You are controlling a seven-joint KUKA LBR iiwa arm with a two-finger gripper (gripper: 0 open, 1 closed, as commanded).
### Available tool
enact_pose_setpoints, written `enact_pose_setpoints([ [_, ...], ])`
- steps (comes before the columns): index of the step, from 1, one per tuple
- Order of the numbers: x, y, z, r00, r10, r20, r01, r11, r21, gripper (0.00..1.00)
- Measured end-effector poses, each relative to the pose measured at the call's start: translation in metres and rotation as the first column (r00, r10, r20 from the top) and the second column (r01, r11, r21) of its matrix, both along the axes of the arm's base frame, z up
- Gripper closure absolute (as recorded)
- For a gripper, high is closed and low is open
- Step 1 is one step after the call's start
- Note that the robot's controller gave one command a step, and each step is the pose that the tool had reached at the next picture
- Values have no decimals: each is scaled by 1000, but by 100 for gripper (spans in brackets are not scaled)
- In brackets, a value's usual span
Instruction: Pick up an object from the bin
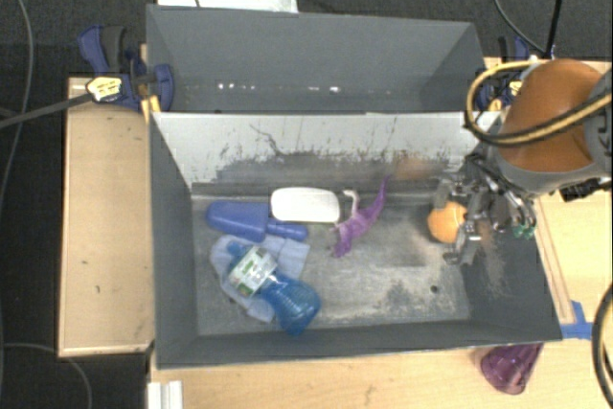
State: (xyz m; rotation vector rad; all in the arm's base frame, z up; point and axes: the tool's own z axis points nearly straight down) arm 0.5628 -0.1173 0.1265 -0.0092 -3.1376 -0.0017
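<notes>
KUKA arm's tool [466,230] sits low at the right side of the grey bin [316,158], touching or just beside a small orange ball [442,224] near the right wall. Can't tell whether tool is spread or pinched, its tip lost among cables & shadow. Arm enters from right, orange cover [546,124] on wrist, tool pointing down. At left: clear blue bottle [273,292] w/ green-white label [251,270], text unreadable, next to blue oblong [241,219], white oval piece [305,206] & purple toy [359,223]
</notes>
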Motion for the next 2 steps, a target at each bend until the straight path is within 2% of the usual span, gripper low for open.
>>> enact_pose_setpoints([
  [1,1,0,5,1000,2,7,-2,1000,-1,0],
  [2,-5,-21,-36,998,61,12,-61,998,2,0],
])
